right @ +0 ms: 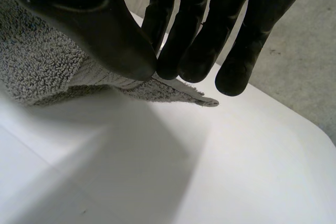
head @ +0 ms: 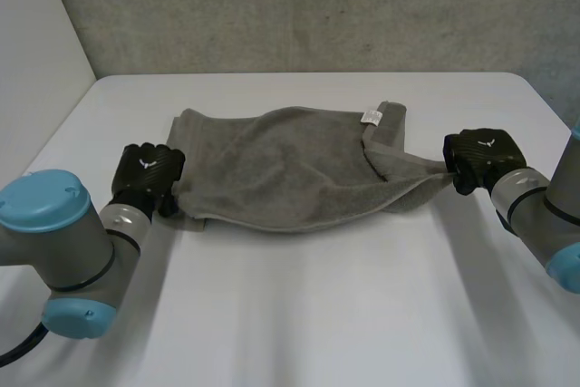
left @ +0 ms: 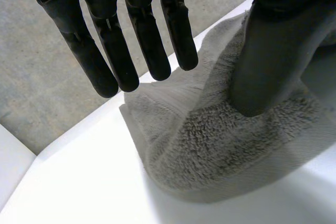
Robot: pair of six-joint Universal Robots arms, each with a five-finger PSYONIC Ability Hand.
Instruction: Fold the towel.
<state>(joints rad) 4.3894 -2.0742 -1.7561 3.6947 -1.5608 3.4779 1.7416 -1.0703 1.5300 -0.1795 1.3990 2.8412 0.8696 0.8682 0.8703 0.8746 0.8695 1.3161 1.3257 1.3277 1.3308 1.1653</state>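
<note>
With the right hand [head: 483, 159] pinching a towel [head: 272, 169] corner at its fingertips, close the open left hand [head: 145, 169], whose thumb rests on the cloth, before lifting.

White table [head: 299, 314], rounded far corners. Carries one grey towel [head: 272, 169], rumpled, spread across the middle, partly doubled over at right end; white label [head: 372, 116] facing up.

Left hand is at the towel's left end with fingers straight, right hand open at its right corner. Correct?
No: the right hand is not open. The right wrist view shows its thumb and fingers pinching the right corner of the towel. The left hand is as you said.
</note>
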